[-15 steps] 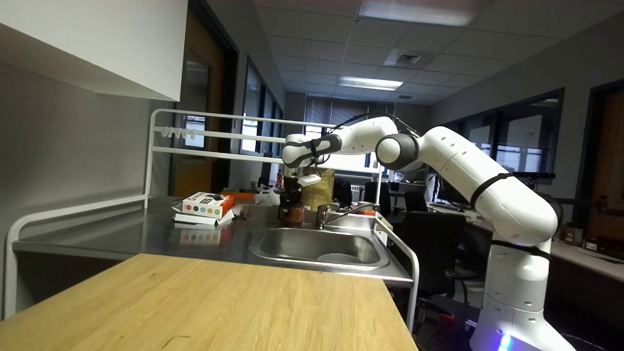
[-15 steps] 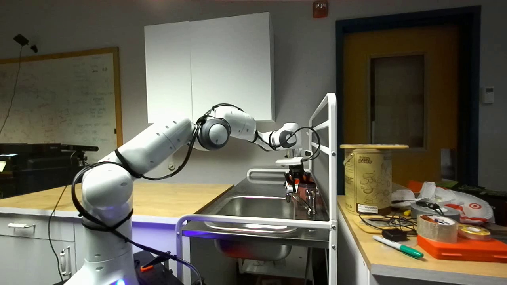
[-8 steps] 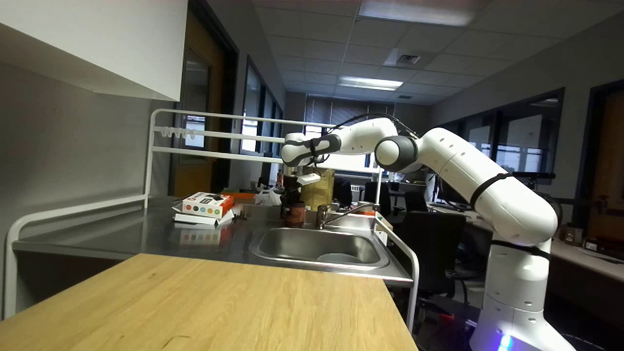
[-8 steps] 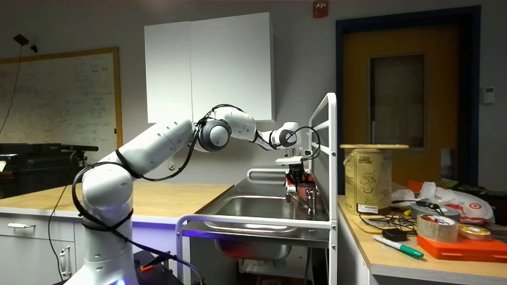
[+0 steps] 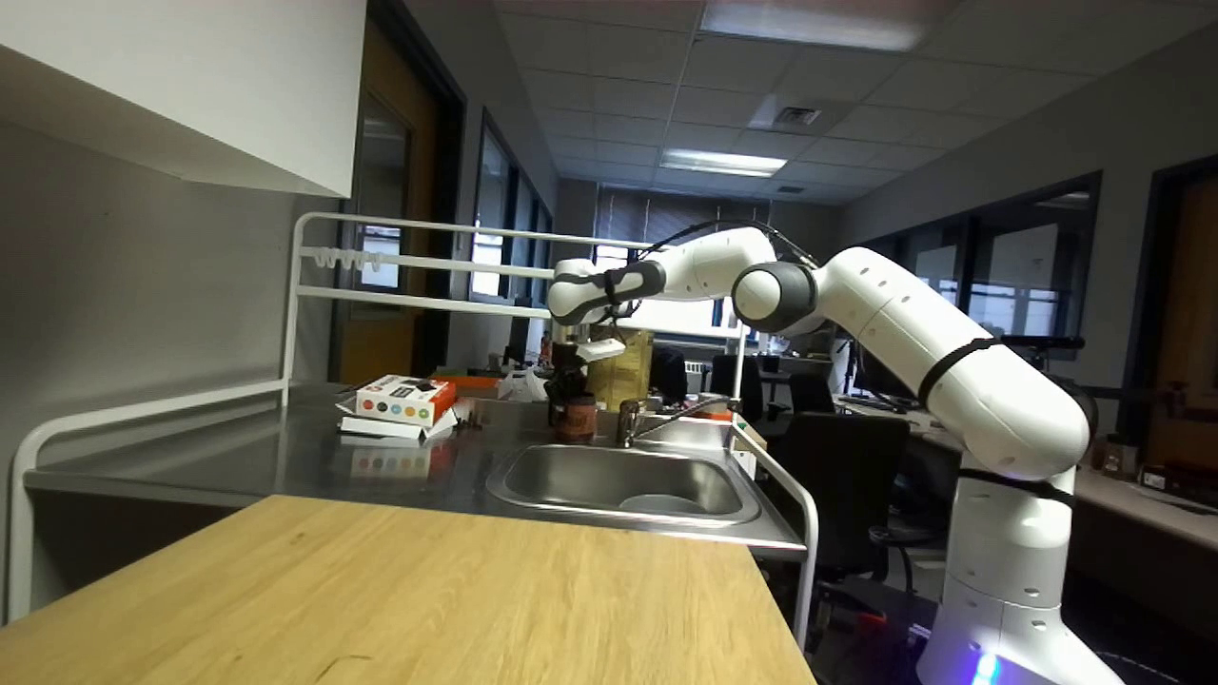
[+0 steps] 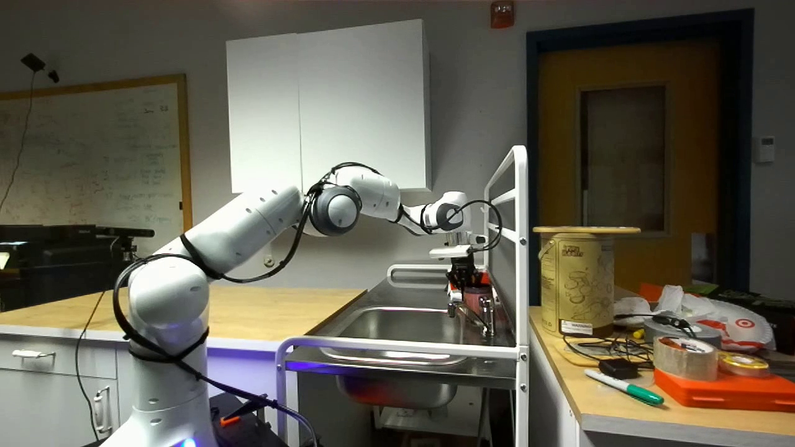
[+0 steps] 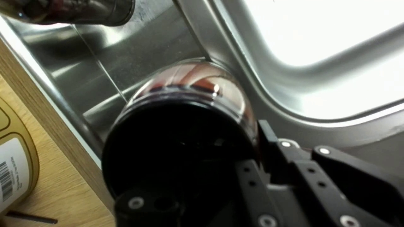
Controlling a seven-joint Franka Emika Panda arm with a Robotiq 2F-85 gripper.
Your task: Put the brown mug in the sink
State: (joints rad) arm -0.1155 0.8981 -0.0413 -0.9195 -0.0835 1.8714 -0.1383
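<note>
The brown mug (image 5: pixel 579 421) stands upright at the back left corner of the steel sink (image 5: pixel 609 480), outside the basin; it also shows in an exterior view (image 6: pixel 477 300). In the wrist view the mug (image 7: pixel 183 116) is large, with a black rim, dark inside and glossy reddish-brown outer wall, near the sink's edge (image 7: pixel 284 47). My gripper (image 5: pixel 563 404) is down at the mug, also in an exterior view (image 6: pixel 458 285). In the wrist view the gripper (image 7: pixel 236 154) has its right finger against the mug's outer wall. The left finger is lost in the dark, so its grip is unclear.
A faucet (image 5: pixel 629 423) stands right beside the mug, behind the basin. A red and white box (image 5: pixel 404 400) lies on the counter. White rack rails (image 6: pixel 520 248) rise behind the sink. A yellow tin (image 6: pixel 577 285) stands beyond them. The wooden tabletop (image 5: pixel 428 599) is in front.
The gripper has shifted very slightly, and the mug appears to have shifted slightly with it. The rest of the scene is unchanged.
</note>
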